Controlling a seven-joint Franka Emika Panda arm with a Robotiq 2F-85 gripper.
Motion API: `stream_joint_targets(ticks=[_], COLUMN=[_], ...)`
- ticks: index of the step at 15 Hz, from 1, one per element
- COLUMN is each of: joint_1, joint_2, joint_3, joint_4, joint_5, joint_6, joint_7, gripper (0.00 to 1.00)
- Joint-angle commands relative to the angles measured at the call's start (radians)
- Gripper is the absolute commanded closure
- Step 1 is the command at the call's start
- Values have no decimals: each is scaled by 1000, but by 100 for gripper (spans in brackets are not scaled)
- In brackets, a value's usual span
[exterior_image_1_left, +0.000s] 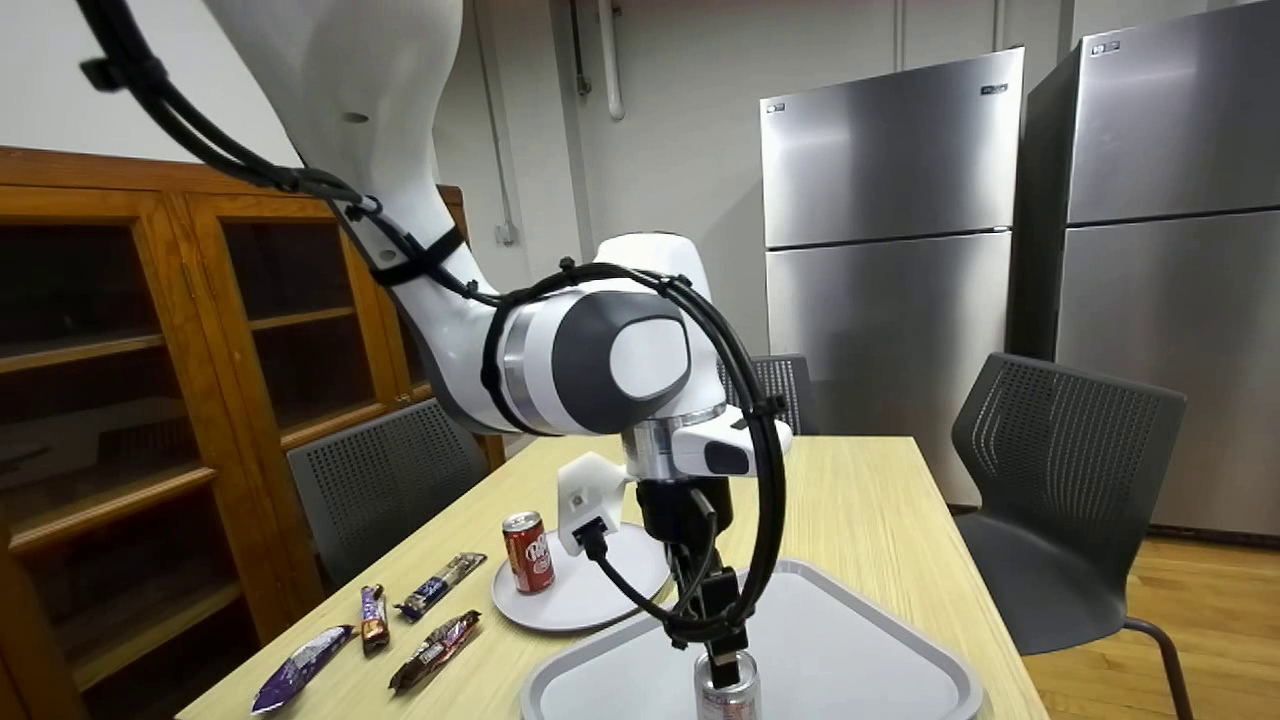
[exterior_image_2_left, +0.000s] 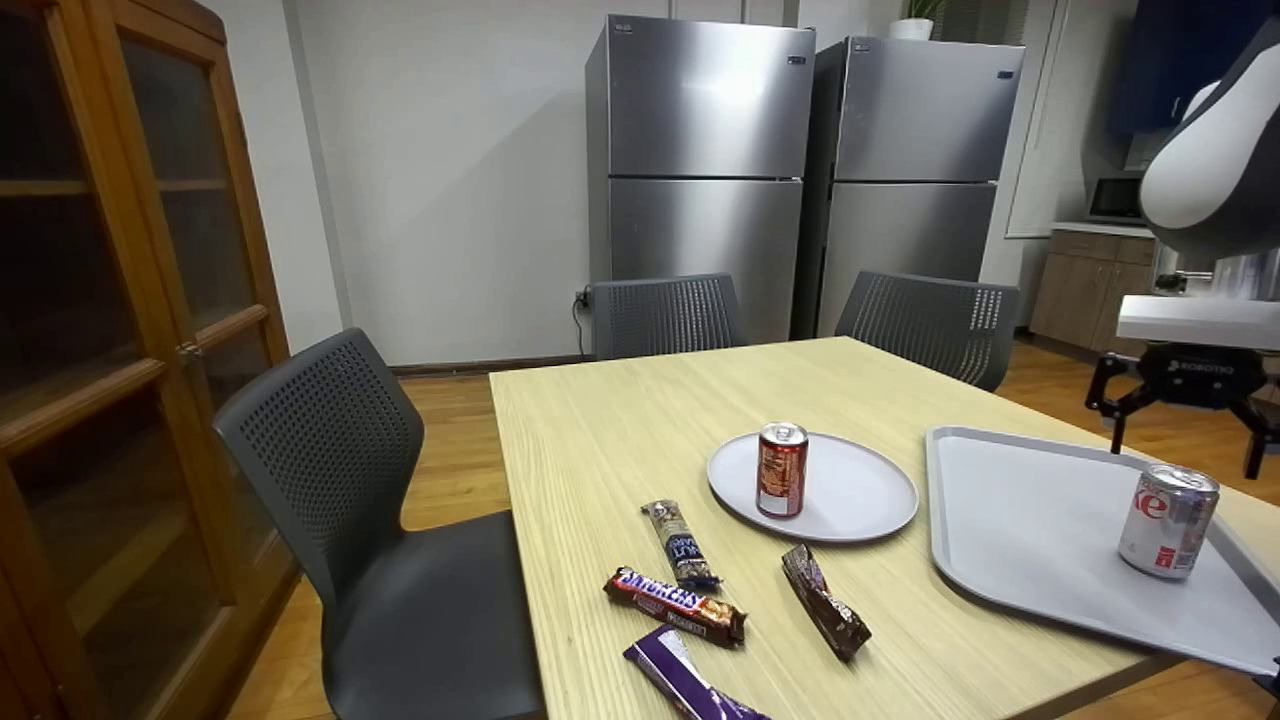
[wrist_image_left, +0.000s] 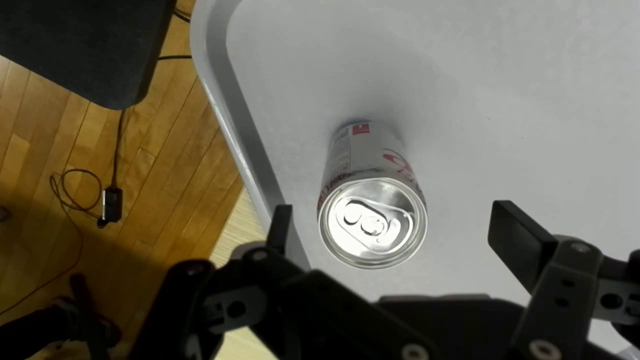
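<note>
Pincer (wrist_image_left: 390, 223): jaws wide | nearest: silver Coke can (exterior_image_2_left: 1168, 525), upright on gray tray (exterior_image_2_left: 1030, 520) | plate (exterior_image_2_left: 855, 485): Dr Pepper can (exterior_image_1_left: 528, 553), upright

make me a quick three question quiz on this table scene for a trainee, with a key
1. True or false: the gripper stands open, and the silver can is the can nearest it.
2. The red can stands on: A) a chair; B) a plate; C) a tray.
3. How many wrapped bars lie on the table?

Key: 1 true; 2 B; 3 four.
</note>
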Motion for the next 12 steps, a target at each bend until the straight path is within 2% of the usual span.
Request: stream_joint_targets(ticks=[1,5,12], joint_1=[12,12,7], joint_2=[30,64,103], joint_3=[-16,-11,-5], joint_4=[-4,-12,-9], joint_5=[54,153,275], joint_6=[62,122,155], joint_7=[-82,-193,-336], gripper=[0,0,0])
